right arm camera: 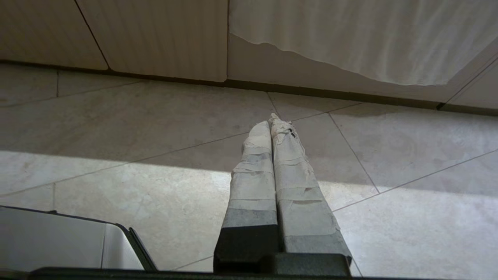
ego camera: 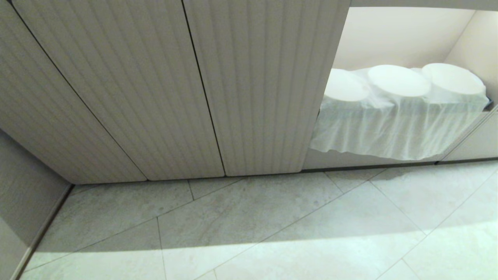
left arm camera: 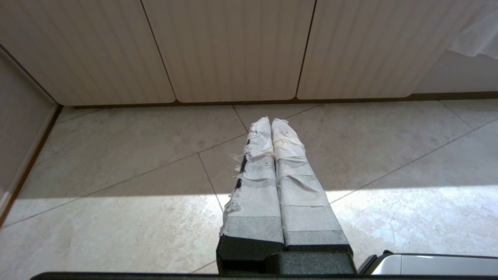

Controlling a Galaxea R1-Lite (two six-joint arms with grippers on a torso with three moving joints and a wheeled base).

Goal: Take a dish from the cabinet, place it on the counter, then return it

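Fingers of left gripper (left arm camera: pixel 271 123) and right gripper (right arm camera: pixel 271 123) pressed together, empty; low beige fluted-door cabinet (ego camera: pixel 163 85) unopened; all steps remain.

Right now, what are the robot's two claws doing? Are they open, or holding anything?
Left gripper: closed, holding nothing, hanging over the floor in front of the cabinet.
Right gripper: closed, holding nothing, also over the floor.

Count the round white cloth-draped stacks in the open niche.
3: left stack partly behind the fluted beige door, middle stack, right stack by the niche wall. More may hide behind the door.
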